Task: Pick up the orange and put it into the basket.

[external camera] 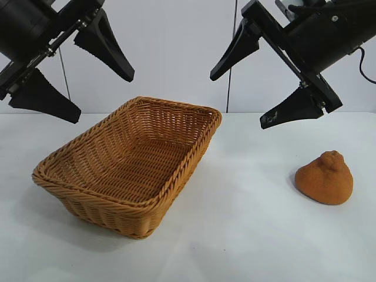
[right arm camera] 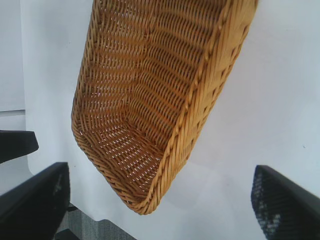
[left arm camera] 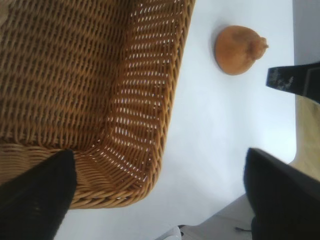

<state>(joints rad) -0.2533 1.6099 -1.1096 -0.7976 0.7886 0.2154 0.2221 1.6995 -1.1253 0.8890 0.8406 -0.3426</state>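
The orange (external camera: 325, 178), dull orange-brown with a knobby top, sits on the white table at the right front. It also shows in the left wrist view (left arm camera: 239, 49). The honey-brown wicker basket (external camera: 94, 194) stands empty at the left centre; its rim shows in the left wrist view (left arm camera: 170, 115) and the right wrist view (right arm camera: 200, 105). My right gripper (external camera: 241, 97) hangs open and empty, high above the table between basket and orange. My left gripper (external camera: 100, 97) hangs open and empty, high above the basket's left side.
The white table (external camera: 235, 235) runs to a white wall at the back. In the left wrist view, the right arm's finger (left arm camera: 295, 82) shows beyond the orange, near the table edge.
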